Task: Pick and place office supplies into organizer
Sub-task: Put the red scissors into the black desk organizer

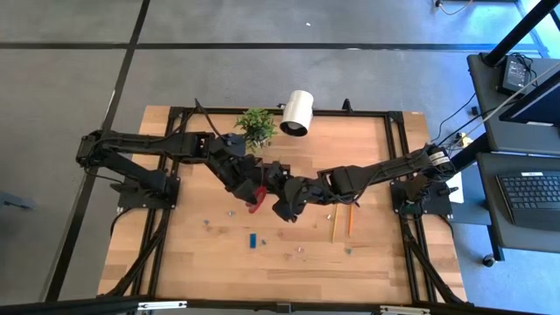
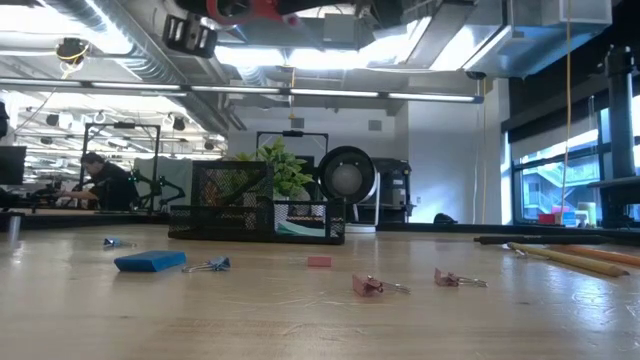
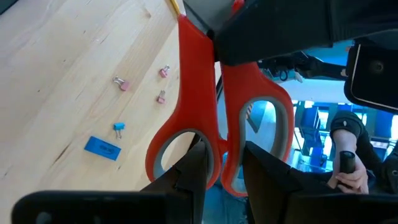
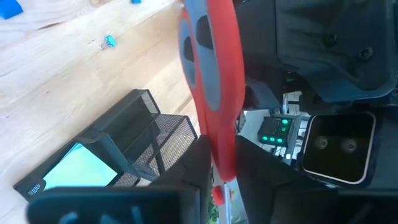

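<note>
The red-handled scissors (image 1: 255,204) hang in the air between both grippers above the middle of the table. My left gripper (image 1: 252,188) is shut on their handle end (image 3: 219,163). My right gripper (image 1: 284,208) is shut on them farther along (image 4: 219,163). The blades are hidden. The black mesh organizer (image 4: 134,146) stands on the table below, with the pale teal note pad (image 4: 74,168) in it. It also shows in the low view as the organizer (image 2: 255,210). The blue piece (image 1: 251,240), the pencils (image 1: 336,225) and small clips (image 2: 368,285) lie on the wood. My left gripper pinches the scissors where the two handle loops meet (image 3: 217,149), one finger (image 3: 194,167) at each loop. The scissors are lifted clear. My right gripper has the red handle's narrow edge (image 4: 217,134) between its two fingers (image 4: 200,163); the handle stands clear of the organizer below.
The green potted plant (image 1: 255,128) and the white lamp (image 1: 297,112) stand at the table's far edge. Clips (image 1: 297,249) are scattered over the near half, with the pencils to the right. A person (image 2: 100,185) sits in the room behind, and a hand (image 3: 351,177) shows there too.
</note>
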